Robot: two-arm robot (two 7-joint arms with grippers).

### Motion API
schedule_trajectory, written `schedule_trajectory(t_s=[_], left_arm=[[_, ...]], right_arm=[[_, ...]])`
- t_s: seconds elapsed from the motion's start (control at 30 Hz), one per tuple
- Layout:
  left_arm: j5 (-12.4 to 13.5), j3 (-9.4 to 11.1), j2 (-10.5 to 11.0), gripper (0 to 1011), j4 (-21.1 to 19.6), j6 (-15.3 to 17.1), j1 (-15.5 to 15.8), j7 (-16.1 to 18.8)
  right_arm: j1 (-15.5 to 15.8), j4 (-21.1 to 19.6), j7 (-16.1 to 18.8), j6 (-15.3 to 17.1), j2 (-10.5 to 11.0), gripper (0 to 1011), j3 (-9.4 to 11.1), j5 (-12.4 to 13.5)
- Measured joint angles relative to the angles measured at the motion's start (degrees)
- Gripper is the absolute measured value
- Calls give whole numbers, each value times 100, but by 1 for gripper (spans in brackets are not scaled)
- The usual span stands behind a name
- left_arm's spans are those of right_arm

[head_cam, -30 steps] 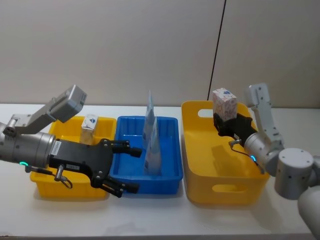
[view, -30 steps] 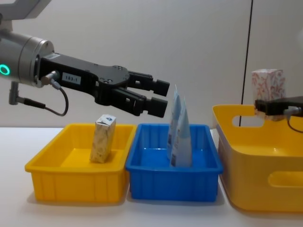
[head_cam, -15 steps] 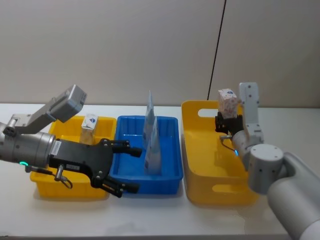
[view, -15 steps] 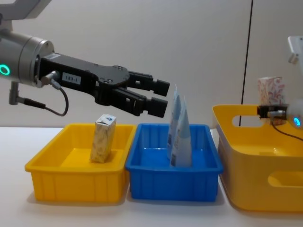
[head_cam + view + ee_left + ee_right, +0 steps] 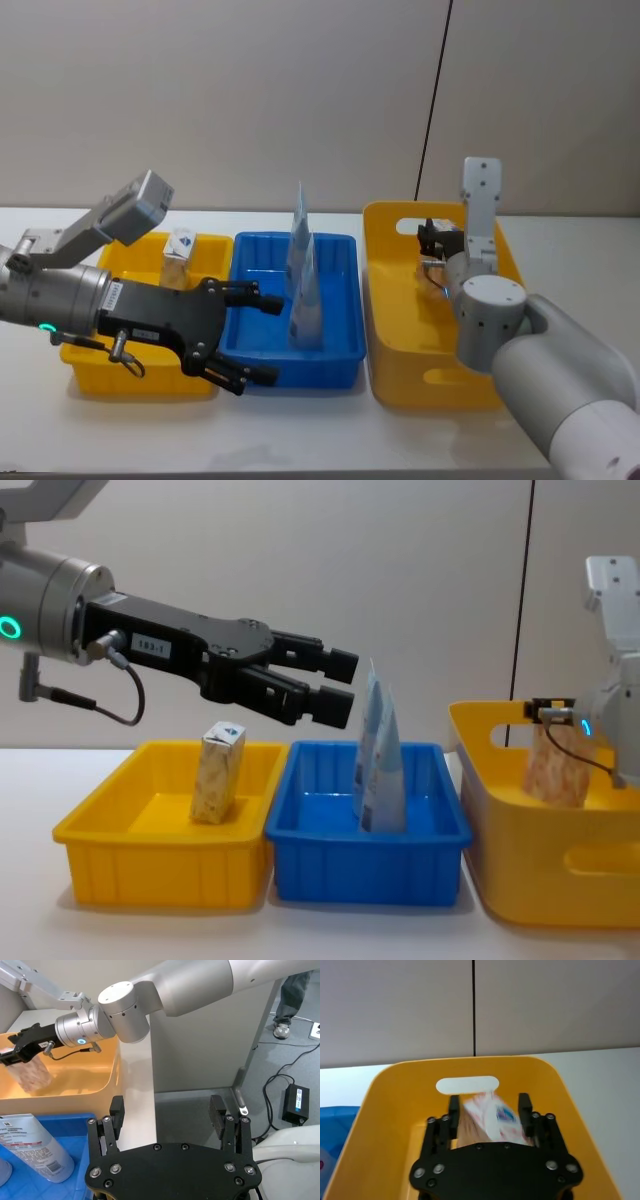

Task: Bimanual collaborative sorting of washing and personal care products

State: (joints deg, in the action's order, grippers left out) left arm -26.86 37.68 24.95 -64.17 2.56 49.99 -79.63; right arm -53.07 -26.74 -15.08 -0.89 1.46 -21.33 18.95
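While the left pincer (image 5: 340, 685) hung as it had a second before, open and empty above the seam between the small yellow tray (image 5: 150, 870) and the blue tray (image 5: 340, 370), all of the change was on the right. A second earlier the right pincer (image 5: 487, 1107) had held the white carton with red leafy pattern (image 5: 553, 770) upright and well above the rim of the big yellow basket (image 5: 400, 370). Now the wrist had turned over and dipped, so the carton was tilted below the fingers and inside the basket, sitting under the rim line in the chest view. In the right wrist view the fingers flanked the carton on both sides, but the pincer was opening to let go of it. We could not tell whether the carton's lower end touched the basket floor. To our minds this meant the placing of this carton was all but done, and what remained was to finish letting go and lift the arm clear without dragging the carton back up. The pale blue squeeze tubes (image 5: 378, 760) stood leaning together in the blue tray, and the cream-yellow carton (image 5: 218, 775) stood upright in the small yellow tray, so each kind had its own container on the surface (image 5: 300, 430) and we judged the sorting near its end.
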Motion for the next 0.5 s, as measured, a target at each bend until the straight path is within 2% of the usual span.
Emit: schedule_trajectory(t_s=[0.2,0.37,0.5], left_arm=[[0,0,0,1001,0,0,0,0],[0,0,0,1001,0,0,0,0],[0,0,0,1001,0,0,0,0]], right_arm=[[-8,-41,-73,46,-61,817,50,0],[83,-290,-86,175,-66,970,85,5],[214,-603,-18,311,-28,1004,97,21]])
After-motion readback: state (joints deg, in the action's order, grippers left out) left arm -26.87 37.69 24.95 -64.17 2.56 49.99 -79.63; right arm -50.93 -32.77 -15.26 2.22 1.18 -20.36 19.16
